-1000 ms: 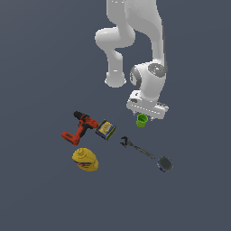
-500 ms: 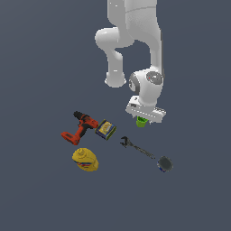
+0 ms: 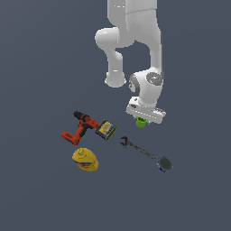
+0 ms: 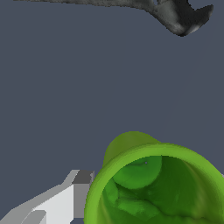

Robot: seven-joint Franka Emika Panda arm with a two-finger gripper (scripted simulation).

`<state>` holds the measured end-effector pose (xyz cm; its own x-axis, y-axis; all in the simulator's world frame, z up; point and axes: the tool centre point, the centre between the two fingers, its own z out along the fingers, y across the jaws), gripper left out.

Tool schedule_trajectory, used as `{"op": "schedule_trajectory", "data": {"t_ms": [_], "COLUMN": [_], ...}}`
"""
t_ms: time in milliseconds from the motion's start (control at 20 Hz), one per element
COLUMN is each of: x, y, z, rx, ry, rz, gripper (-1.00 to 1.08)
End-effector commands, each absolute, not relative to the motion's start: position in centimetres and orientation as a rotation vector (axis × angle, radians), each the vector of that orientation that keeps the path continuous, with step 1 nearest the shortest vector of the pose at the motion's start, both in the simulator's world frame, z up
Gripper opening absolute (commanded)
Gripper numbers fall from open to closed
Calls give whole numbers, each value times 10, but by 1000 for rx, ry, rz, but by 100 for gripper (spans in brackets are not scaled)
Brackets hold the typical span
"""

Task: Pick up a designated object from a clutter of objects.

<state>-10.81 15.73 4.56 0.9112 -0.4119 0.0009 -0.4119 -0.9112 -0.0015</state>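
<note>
My claw point(image 3: 141, 121) pinches the small bright green plastic cup point(image 4: 155, 183) by its rim; one-wall grip could slip, dropping it toward the dark metal wrench point(image 3: 136, 147) at twelve o'clock in my wrist view.

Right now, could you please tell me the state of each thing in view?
gripper: low over the cup, one finger outside its rim; open or shut cannot be told
cup: upright, mouth open, partly hidden under the gripper
drill: lying on its side
box: lying flat
wrench: lying flat
yellow dome: resting on the floor
dark round object: at the wrench's end
</note>
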Motion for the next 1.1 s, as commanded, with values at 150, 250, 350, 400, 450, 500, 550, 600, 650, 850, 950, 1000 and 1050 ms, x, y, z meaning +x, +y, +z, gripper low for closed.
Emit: {"op": "schedule_trajectory", "data": {"t_ms": [150,250,350,400,450,500,550,600,650,850,950,1000,1050], "x": [-108,-108,-106,-105,-104,-102,-100,-98,-96,-84,-77,-72,-68], "y": [157,157,158,158,158,159,159,160,160,163,165,167,168], "z": [46,46,49,50,53,55,58,61,65,84,96,102,109], "rx": [-3070,-3070,-3070,-3070,-3070,-3070,-3070,-3070,-3070,-3069,-3069,-3069,-3068], "ry": [662,662,662,662,662,662,662,662,662,661,661,661,661], "rz": [-2,-2,-2,-2,-2,-2,-2,-2,-2,-1,0,0,0], "gripper": [-100,-100,-100,-100,-100,-100,-100,-100,-100,-100,-100,-100,-100]}}
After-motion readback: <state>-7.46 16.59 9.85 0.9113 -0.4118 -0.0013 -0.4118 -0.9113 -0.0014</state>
